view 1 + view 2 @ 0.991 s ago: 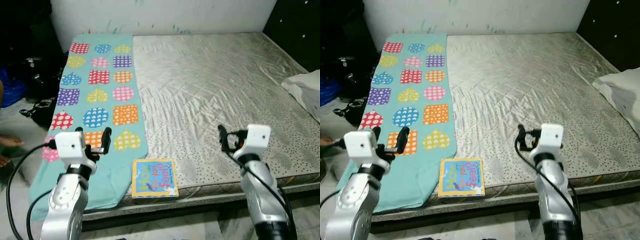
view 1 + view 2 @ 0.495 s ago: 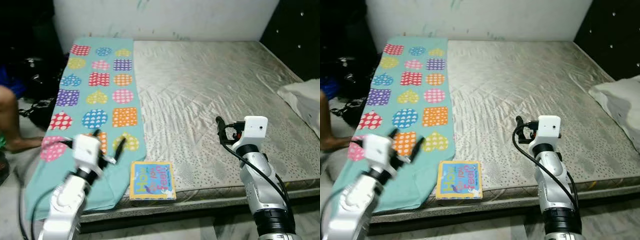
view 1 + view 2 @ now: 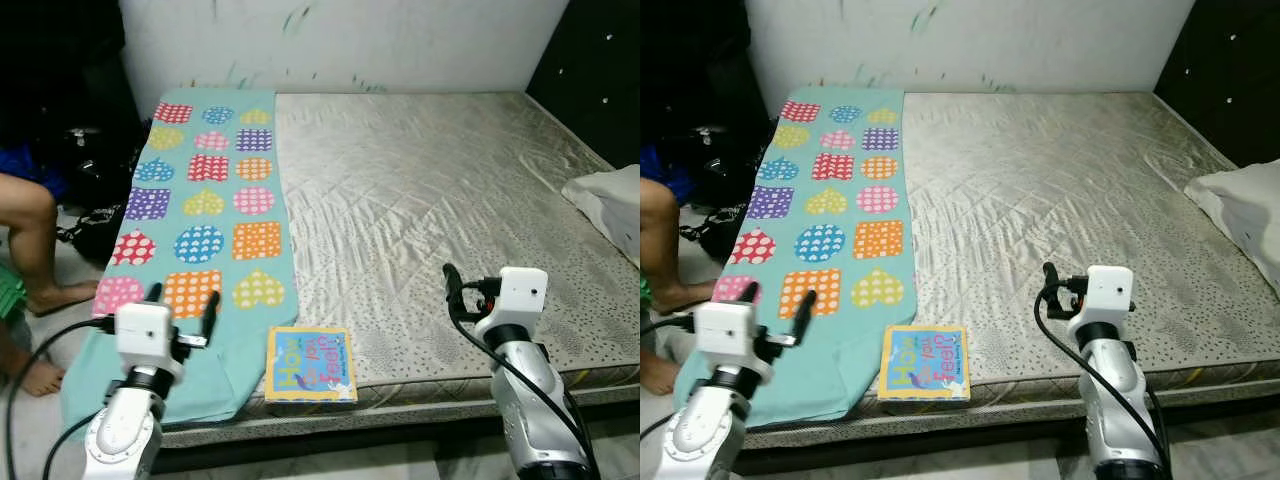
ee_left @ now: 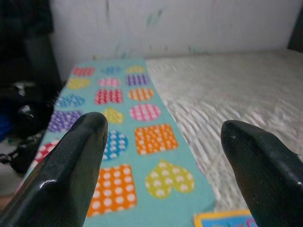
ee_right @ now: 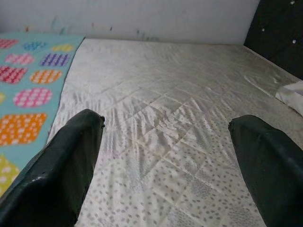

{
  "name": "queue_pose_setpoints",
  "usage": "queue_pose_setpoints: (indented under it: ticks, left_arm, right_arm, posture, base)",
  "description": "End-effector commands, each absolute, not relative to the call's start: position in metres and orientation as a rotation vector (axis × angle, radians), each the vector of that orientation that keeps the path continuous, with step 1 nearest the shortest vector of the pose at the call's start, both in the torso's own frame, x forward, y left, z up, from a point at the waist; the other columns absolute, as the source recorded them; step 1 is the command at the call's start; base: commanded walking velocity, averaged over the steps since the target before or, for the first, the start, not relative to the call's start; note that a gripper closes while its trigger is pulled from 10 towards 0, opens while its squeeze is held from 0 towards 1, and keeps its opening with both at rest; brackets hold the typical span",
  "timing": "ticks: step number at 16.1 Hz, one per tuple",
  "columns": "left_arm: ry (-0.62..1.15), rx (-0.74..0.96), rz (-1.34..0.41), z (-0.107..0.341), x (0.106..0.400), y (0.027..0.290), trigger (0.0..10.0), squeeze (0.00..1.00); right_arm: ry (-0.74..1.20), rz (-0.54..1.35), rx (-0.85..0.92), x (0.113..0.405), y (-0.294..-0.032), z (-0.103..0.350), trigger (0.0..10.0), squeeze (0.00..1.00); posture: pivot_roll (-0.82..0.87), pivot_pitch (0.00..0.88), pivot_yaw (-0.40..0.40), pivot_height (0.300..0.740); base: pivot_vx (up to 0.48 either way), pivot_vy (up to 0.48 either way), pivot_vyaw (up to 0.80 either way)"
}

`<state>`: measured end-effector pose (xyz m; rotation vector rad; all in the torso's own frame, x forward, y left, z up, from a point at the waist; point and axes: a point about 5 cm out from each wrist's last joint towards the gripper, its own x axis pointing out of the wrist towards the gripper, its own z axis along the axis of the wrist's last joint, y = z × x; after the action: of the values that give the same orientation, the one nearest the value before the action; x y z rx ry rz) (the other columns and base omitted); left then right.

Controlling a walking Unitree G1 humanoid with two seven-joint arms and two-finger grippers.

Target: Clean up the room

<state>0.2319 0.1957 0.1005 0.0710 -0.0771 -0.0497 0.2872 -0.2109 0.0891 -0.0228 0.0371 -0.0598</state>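
Note:
A colourful picture book [image 3: 309, 362] lies flat at the front edge of the bed, partly over the edge. To its left a teal mat [image 3: 200, 215] printed with dotted hearts and squares runs along the bed's left side. My left gripper [image 3: 183, 300] is open above the mat's near end, left of the book, with nothing between its fingers. In the left wrist view the book's corner [image 4: 222, 220] shows below the gap. My right gripper [image 3: 465, 290] is open over the beige quilted mattress [image 3: 430, 180], right of the book, holding nothing.
A white pillow [image 3: 610, 200] lies at the bed's right edge. A person's bare leg [image 3: 35, 240] stands on the floor at the left, near black bags [image 3: 90, 170]. A white wall backs the bed; a dark padded panel stands at the right.
The whole view has shifted with the camera. A person's leg has come into view at the left. My left arm swung in a blur and is still moving over the mat.

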Motion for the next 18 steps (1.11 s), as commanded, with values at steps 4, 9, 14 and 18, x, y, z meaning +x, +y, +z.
queue_pose_setpoints:
  ticks: [4, 9, 14, 18]
  left_arm:
    - [-0.131, 0.074, 0.011, 0.115, 0.217, 0.197, 10.0, 0.0]
    - [-0.127, 0.067, 0.0, 0.121, 0.215, 0.197, 10.0, 0.0]
    - [-0.121, 0.042, -0.036, 0.122, 0.221, 0.185, 10.0, 0.0]
    - [-0.127, 0.037, -0.025, 0.125, 0.224, 0.186, 10.0, 0.0]
  right_arm:
    - [0.037, -0.034, -0.043, 0.274, -0.226, 0.088, 10.0, 0.0]
    - [0.092, -0.075, -0.155, 0.234, -0.277, 0.082, 10.0, 0.0]
    - [-0.121, -0.054, -0.17, 0.275, -0.248, 0.135, 10.0, 0.0]
    - [-0.241, -0.069, -0.21, 0.311, -0.224, 0.168, 10.0, 0.0]
  posture:
    - [0.0, 0.109, -0.074, 0.74]
    - [-0.02, 0.132, -0.047, 0.74]
    - [-0.04, 0.146, -0.036, 0.74]
    - [-0.02, 0.139, -0.043, 0.74]
  base:
    - [0.0, 0.0, 0.0]
    - [0.0, 0.0, 0.0]
    - [0.0, 0.0, 0.0]
    - [0.0, 0.0, 0.0]
